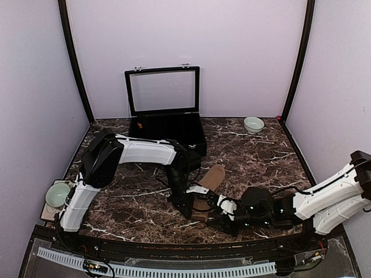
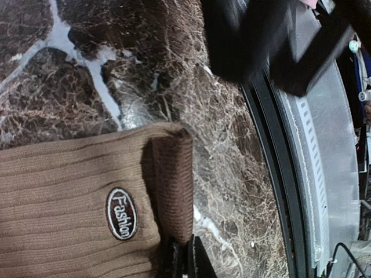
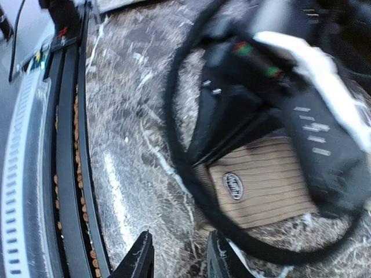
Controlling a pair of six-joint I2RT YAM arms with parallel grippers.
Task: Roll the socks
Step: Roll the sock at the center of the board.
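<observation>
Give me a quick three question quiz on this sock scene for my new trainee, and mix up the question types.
1. True or false: the left gripper is shut on the tan sock at its cuff.
2. The oval label on that sock reads: A) Sport B) Fashion C) Cotton
3. Fill in: the black box at the back stands with its lid ____.
Key: 1 true; 2 B; 3 open.
</observation>
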